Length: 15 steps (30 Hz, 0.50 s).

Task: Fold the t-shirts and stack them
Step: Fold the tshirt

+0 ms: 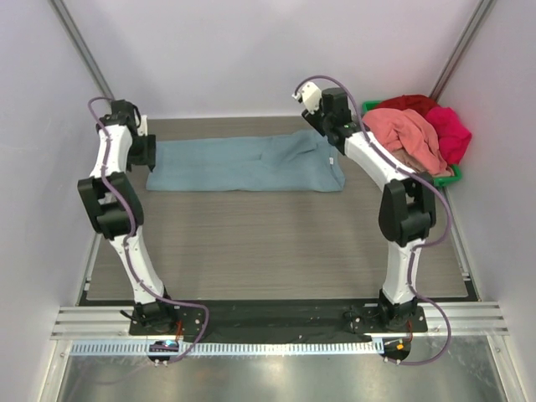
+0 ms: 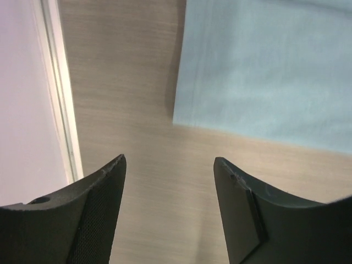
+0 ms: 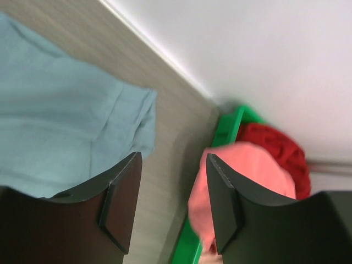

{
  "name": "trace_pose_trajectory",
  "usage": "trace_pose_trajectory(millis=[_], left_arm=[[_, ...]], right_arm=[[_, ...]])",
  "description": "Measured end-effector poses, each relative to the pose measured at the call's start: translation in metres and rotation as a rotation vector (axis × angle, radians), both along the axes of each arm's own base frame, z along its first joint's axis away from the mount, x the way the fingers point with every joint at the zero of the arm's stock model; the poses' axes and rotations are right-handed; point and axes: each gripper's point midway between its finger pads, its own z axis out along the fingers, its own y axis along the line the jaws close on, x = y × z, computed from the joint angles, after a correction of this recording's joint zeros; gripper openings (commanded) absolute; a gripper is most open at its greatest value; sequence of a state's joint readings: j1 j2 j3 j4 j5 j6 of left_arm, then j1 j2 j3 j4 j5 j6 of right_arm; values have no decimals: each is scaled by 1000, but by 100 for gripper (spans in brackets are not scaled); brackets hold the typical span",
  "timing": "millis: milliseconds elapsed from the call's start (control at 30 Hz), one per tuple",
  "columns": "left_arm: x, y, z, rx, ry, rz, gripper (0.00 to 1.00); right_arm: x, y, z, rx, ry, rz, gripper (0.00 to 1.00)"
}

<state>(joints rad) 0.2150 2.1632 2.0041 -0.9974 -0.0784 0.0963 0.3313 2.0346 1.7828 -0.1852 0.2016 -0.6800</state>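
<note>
Ahead, blue-grey t-shirt (image 2: pixel 264 71), beyond left fingers (image 2: pixel 99 209)

White walls boxed around a wood-grain table, evenly lit.

The table top (image 1: pixel 276 251) is a pale grey-brown laminate with fine grain running left to right. It sits inside 3 matte white walls: the back wall (image 1: pixel 251 50), the left wall (image 1: pixel 33 167) and the right wall (image 1: pixel 507 184). 2 slim metal struts lean up the rear corners, the left strut (image 1: pixel 79 46) and the right strut (image 1: pixel 461 46). Along the near edge lie a black base plate (image 1: pixel 276 310), a ribbed aluminium rail (image 1: pixel 84 322), a white slotted strip (image 1: pixel 276 347) and a brushed-metal sheet (image 1: pixel 276 381). The light is soft and diffuse, and the shadows are faint.
</note>
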Motion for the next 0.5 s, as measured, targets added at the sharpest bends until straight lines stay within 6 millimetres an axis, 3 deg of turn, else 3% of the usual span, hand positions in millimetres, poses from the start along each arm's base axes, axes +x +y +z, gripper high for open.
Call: trace_pose_trajectory(millis=[133,200,267,500], left_arm=[[-27,-6,16,6,-11,-23,63],[-31,-8,13,-2,0,-28,61],[-36,-10,0,-17,33,-31,61],[-44,-15,-55,-87,170,-21,60]], right_arm=[[-40,-17,4,79,59,-56,57],[-58,-22,-5,143,128,-82,57],[-70,-27,-22,203,206,-104,57],[-125,-50,-114,326,588,-149,57]])
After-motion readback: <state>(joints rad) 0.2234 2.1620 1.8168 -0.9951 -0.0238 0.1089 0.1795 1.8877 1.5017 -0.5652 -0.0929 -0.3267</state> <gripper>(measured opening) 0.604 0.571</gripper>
